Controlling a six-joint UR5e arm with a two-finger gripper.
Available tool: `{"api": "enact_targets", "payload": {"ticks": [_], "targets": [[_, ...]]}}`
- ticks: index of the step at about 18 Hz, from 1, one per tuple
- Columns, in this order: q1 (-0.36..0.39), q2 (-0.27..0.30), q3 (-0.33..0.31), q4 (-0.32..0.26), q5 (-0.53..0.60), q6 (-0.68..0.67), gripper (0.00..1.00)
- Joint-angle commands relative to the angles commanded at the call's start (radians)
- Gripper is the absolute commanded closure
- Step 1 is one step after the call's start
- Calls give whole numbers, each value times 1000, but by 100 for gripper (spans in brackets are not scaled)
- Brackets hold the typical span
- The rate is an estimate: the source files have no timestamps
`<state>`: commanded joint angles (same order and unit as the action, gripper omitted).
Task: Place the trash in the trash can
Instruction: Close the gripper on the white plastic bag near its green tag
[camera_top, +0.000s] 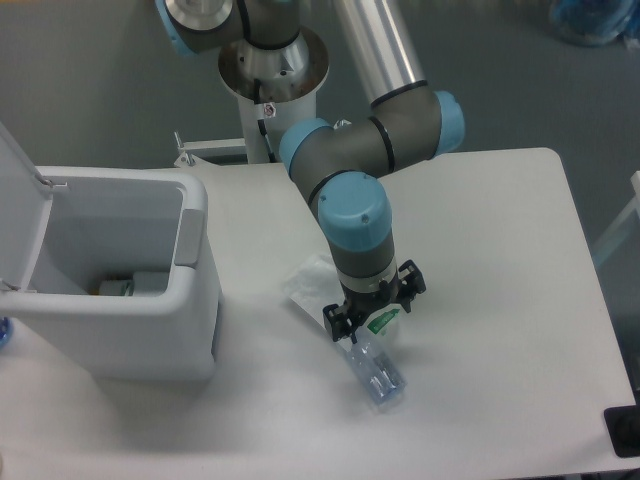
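Wrapper (318, 290) and bottle (377, 372) lie under the spread, empty hand (372, 312)

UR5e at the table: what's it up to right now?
The gripper is open, low over the crumpled wrapper and clear bottle lying together on the table. Nothing is grasped yet. The trash can stands with its lid up, something already inside.

A white bin (150, 330) with a grey patch is seen; the wrapper (318, 290) is white, green-printed; the bottle (378, 372) clear; the claw (368, 318) black.
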<state>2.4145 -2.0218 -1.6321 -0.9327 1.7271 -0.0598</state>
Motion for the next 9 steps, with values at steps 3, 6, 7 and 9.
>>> {"api": "enact_targets", "payload": {"ticks": [3, 6, 7, 9], "targets": [[-3, -11, -12, 0, 35, 0, 0], [-5, -15, -17, 2, 31, -2, 0], [-5, -17, -17, 2, 28, -2, 0], [-5, -17, -17, 2, 26, -2, 0]]}}
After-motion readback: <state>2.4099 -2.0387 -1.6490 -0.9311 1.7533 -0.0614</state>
